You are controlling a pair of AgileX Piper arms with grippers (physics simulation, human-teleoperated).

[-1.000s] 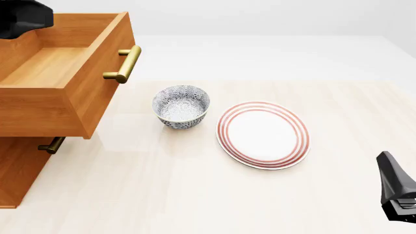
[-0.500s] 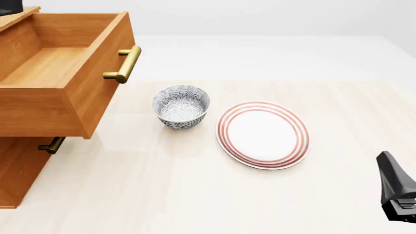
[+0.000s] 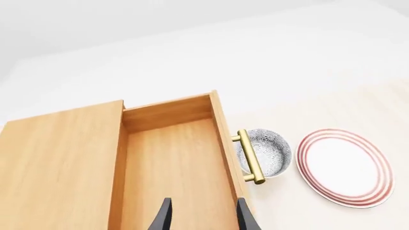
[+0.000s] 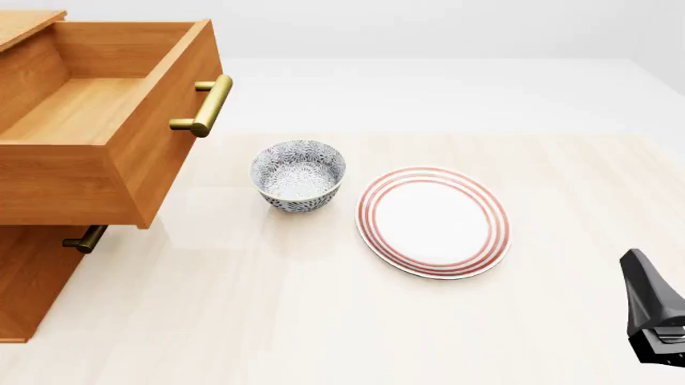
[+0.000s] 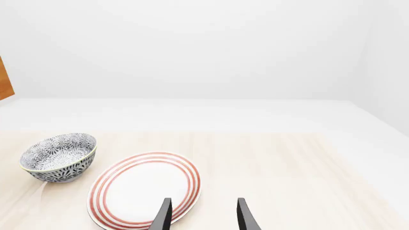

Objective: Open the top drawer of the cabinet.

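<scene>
Item one: the cabinet (image 4: 27, 281), cut off by the front view's left edge, so I see only part of it. Its top drawer (image 4: 118, 120) stands pulled well out, brass handle (image 4: 205, 104) clear.

Item two: my left gripper (image 3: 201, 218), shown only by its own wrist camera. Fingers (image 3: 163, 218) parted, nothing between them, hovering above the open drawer's floor.

Item three: patterned bowl (image 4: 298, 175), half hidden behind the handle in the left wrist view.

Item four: red-ringed plate (image 4: 432, 221), beyond my right gripper (image 5: 201, 218). Those fingers are likewise apart and empty.
</scene>
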